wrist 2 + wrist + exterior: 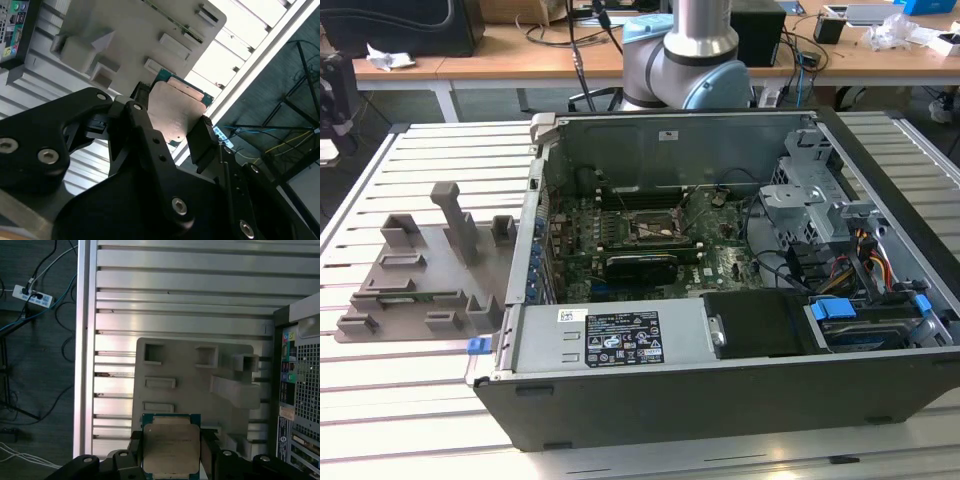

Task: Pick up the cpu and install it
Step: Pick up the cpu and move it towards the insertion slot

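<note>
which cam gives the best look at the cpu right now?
First wrist view: the cpu faces the camera, its silvery top plate and green edge plain between the jaws of the gripper, which clamp two sides. The second wrist view shows the cpu tilted, one edge hidden behind the gripper's black links.

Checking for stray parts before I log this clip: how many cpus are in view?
1. The cpu sits clamped in the gripper over the grey fixture plate, seen in both wrist views. Another may be hidden in the motherboard socket; I cannot tell.
</note>
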Robot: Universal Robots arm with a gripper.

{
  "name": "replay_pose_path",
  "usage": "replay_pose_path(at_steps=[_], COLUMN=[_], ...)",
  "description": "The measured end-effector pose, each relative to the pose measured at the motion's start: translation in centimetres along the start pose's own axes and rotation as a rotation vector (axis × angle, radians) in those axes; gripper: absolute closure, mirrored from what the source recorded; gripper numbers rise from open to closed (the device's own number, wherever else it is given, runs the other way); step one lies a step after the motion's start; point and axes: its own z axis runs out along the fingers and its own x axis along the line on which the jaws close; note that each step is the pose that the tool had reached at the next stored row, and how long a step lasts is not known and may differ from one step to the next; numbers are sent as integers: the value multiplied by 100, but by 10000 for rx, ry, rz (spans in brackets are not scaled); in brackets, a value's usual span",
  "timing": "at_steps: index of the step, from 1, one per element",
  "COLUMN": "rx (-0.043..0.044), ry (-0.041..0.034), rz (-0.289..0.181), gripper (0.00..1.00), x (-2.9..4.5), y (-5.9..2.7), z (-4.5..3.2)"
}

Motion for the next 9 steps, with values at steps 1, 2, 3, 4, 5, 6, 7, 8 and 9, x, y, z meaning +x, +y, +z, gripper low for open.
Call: replay_pose_path(at_steps=[1, 2, 3, 4, 5, 6, 7, 8, 9], rx=[-1, -1, -1, -1, -2, 0, -1, -2, -1], ry=[-2, -1, -1, -1, -3, 0, -1, -2, -1], rz=[0, -1, -1, -2, -1, 0, -1, -1, -1], gripper=[45, 45, 45, 45, 45, 45, 45, 45, 45], x=[-54, -92, -144, -183, -249, -321, -399, -440, -479], y=[-2, -3, -5, -7, -9, -11, -13, -15, -17], z=[1, 1, 1, 1, 2, 1, 1, 2, 2])
